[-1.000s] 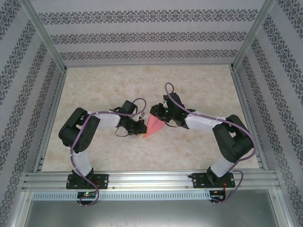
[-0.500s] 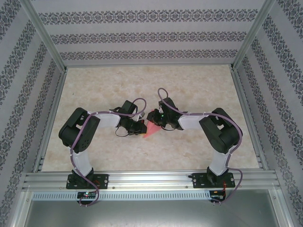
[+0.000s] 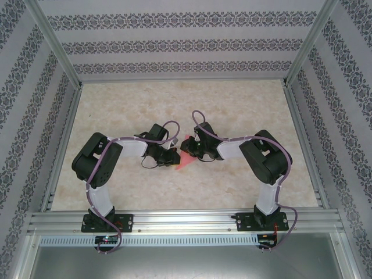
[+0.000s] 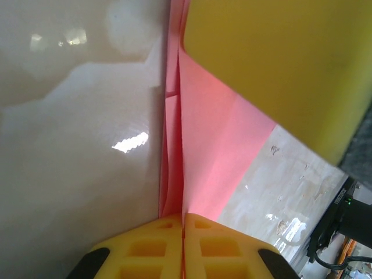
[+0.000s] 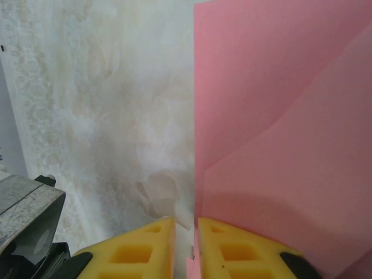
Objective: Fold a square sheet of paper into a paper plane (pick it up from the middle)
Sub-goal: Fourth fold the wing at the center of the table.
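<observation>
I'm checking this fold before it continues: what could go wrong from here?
1. The left gripper is clamped on the pink paper; if either arm pulls sideways, it may tear or the layers may splay.
2. The right gripper sits right at the paper's edge, so it could slip off or crumple it.

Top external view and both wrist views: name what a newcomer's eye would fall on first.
A pink-red folded paper sheet stands out at the middle of the marbled beige table. In the left wrist view, the yellow-fingered left gripper is shut on a fold of it. In the right wrist view, the right gripper sits at the sheet's straight edge.
</observation>
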